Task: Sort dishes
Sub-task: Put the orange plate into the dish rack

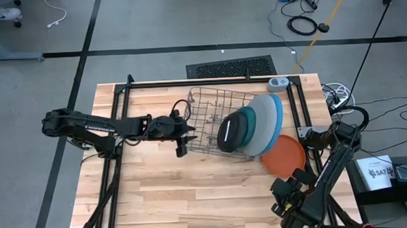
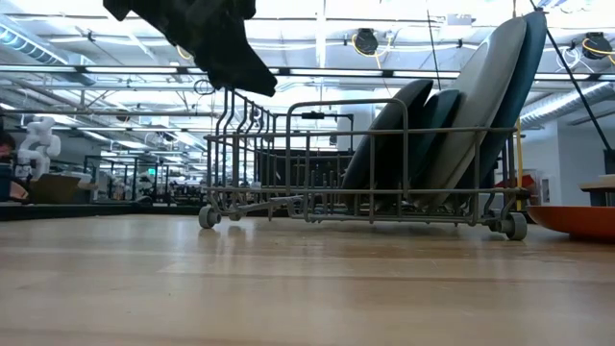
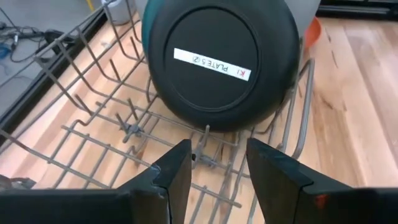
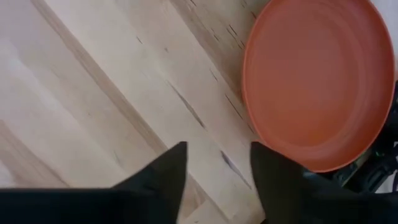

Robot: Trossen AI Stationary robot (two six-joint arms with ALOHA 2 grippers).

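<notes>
Four plates (image 1: 259, 125) already stand in the rack (image 1: 210, 117), orange plate (image 1: 284, 155) still on table right of it; left gripper (image 3: 217, 171) and right gripper (image 4: 217, 168) both parted, empty.

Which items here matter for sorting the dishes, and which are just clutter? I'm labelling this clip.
Job:
black plate
teal plate
grey plate
blue plate
orange plate
dish rack

Lying about:
small white device
cables
floor vent
</notes>
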